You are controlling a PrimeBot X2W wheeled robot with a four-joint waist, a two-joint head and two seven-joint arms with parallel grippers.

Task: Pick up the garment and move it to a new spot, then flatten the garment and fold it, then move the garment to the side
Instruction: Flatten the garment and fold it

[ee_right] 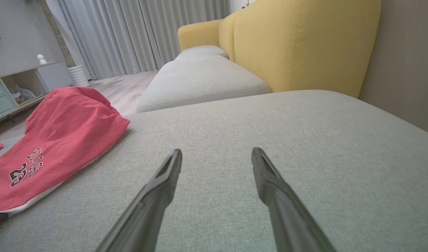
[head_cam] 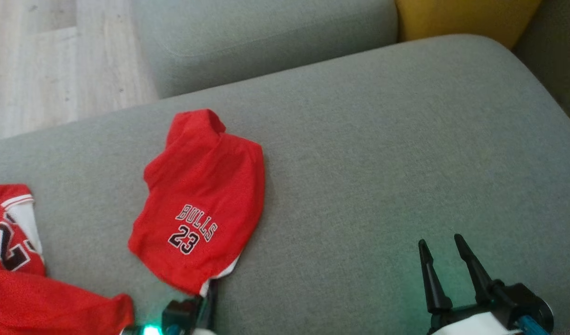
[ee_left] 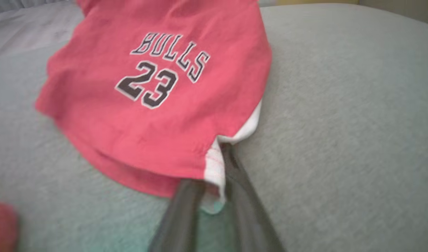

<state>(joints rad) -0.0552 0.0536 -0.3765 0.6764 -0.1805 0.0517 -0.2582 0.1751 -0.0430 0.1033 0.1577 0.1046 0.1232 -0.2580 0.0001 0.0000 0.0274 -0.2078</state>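
Note:
The garment (head_cam: 201,195) is a pair of red shorts printed "BULLS 23", lying crumpled on the grey sofa seat (head_cam: 383,163). My left gripper (head_cam: 206,292) is at its near hem, shut on the white-trimmed corner. In the left wrist view the garment (ee_left: 154,87) spreads ahead and the left gripper (ee_left: 214,164) pinches the trim, one finger under the cloth. My right gripper (head_cam: 441,244) hovers open over bare cushion to the right, well apart from the shorts. In the right wrist view the right gripper (ee_right: 216,155) is spread wide, with the garment (ee_right: 56,147) off to the left.
A red and white jersey (head_cam: 10,232) and more red cloth (head_cam: 47,307) lie at the seat's left end. A second grey cushion (head_cam: 266,42) and a yellow backrest (head_cam: 462,18) stand behind. Wood floor (head_cam: 47,60) lies past the far-left edge.

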